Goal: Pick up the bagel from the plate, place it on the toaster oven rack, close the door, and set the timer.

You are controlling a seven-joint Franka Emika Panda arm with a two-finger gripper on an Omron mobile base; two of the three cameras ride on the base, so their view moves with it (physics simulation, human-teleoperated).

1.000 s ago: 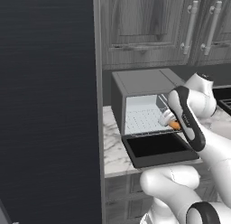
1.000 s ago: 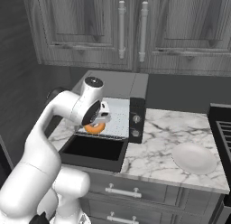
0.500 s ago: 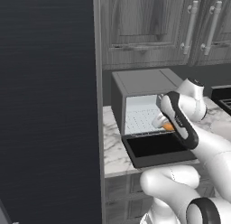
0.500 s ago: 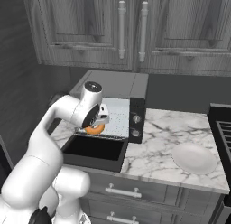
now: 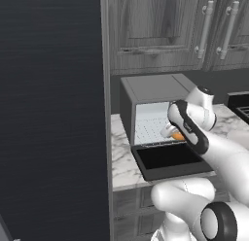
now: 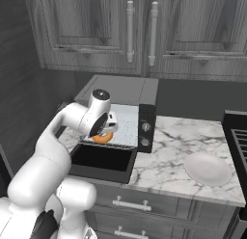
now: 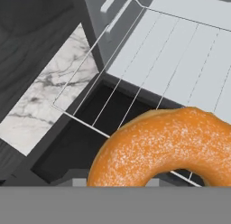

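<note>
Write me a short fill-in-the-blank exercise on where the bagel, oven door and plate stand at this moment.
1. The gripper is shut on the ____.
2. The toaster oven has its door folded ____.
3. The white plate on the counter, right of the oven, is ____.
4. The bagel hangs at the front edge of the ____.

Missing words: bagel; open; empty; rack

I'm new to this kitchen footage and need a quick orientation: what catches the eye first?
The orange bagel stands out, held in the gripper at the mouth of the toaster oven. Its dark door lies open, flat over the counter edge, and a white plate sits bare on the marble to the right.
</note>
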